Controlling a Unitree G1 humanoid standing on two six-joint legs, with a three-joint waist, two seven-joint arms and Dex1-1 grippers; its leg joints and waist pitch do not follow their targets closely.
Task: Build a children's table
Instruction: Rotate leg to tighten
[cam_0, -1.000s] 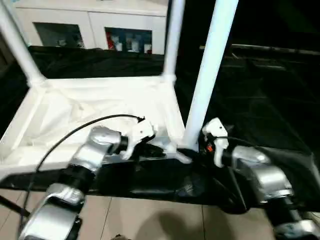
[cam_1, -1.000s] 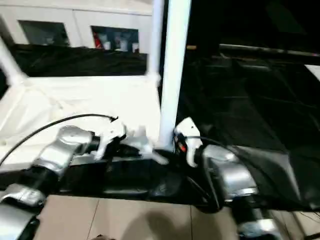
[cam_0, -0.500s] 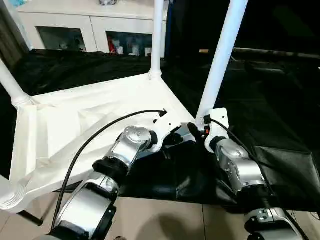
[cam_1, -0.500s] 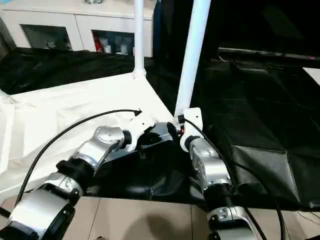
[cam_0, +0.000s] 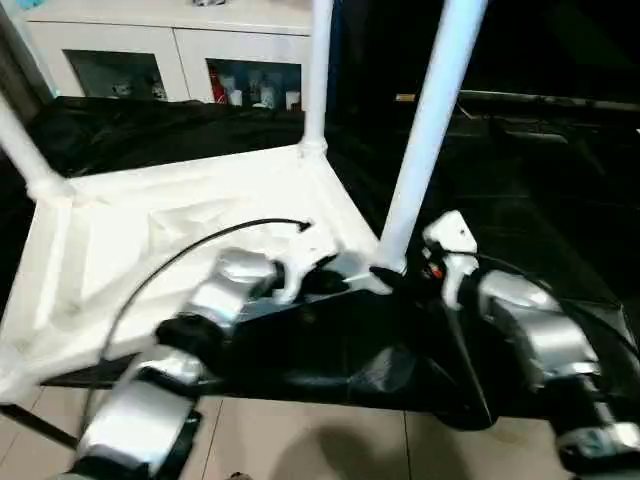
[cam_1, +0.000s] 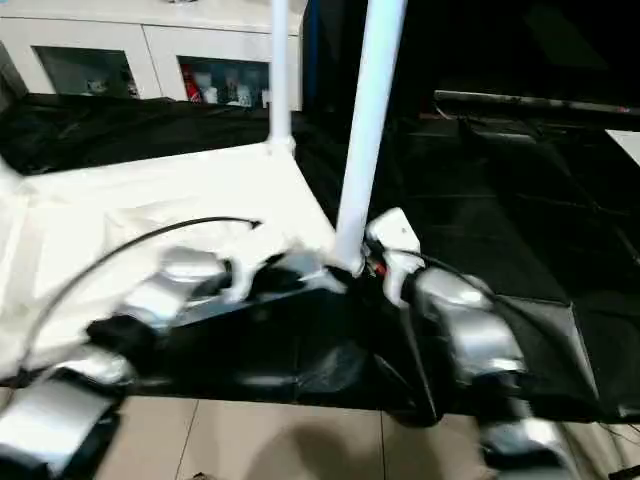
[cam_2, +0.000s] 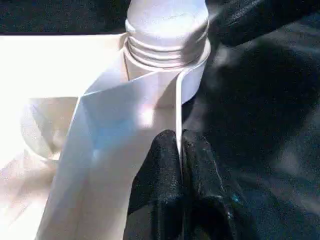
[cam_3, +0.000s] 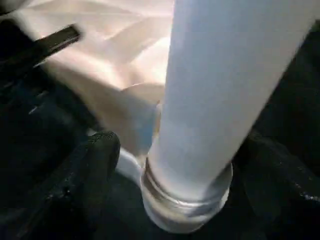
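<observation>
Fingers of the right gripper (cam_3: 170, 165) have spread wide around the near-corner leg (cam_0: 425, 140), letting go, while the left gripper (cam_2: 179, 150) stays pinched on the upturned tabletop's rim (cam_2: 177, 107), so that leg looks seated in the tabletop's corner socket.

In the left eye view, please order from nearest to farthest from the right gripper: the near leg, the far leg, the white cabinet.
1. Near leg, between the right gripper's fingers.
2. Far leg, at the tabletop's back corner.
3. White cabinet, behind everything.
</observation>
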